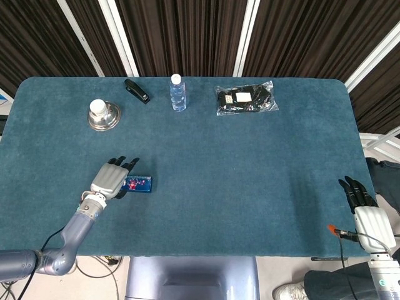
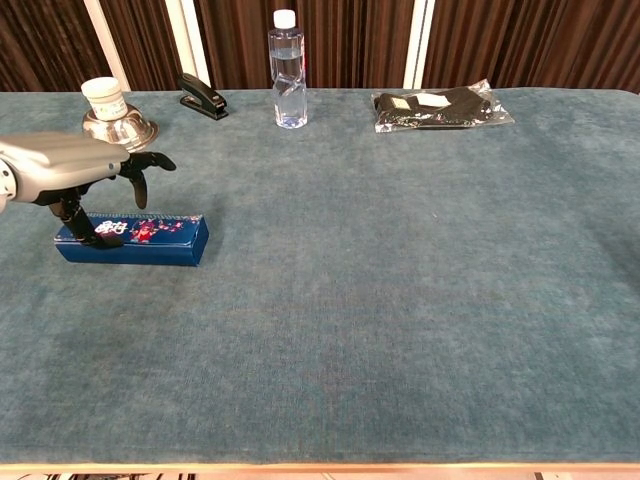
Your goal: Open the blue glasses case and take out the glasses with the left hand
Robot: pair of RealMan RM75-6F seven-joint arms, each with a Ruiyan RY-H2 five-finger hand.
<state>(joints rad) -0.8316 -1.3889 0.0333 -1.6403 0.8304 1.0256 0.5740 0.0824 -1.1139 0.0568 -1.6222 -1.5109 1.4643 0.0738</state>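
Head view: left hand sits over the left end of the blue glasses case, fingers apart, holding nothing. The case lies shut on the teal table, near the front left. The right hand rests off the table's right edge, fingers straight and empty.

Chest view: the left hand hangs above the case, and one dark finger reaches down to its top. A water bottle stands far back.

Far edge: stapler, bottle, bagged black item, steel bowl.
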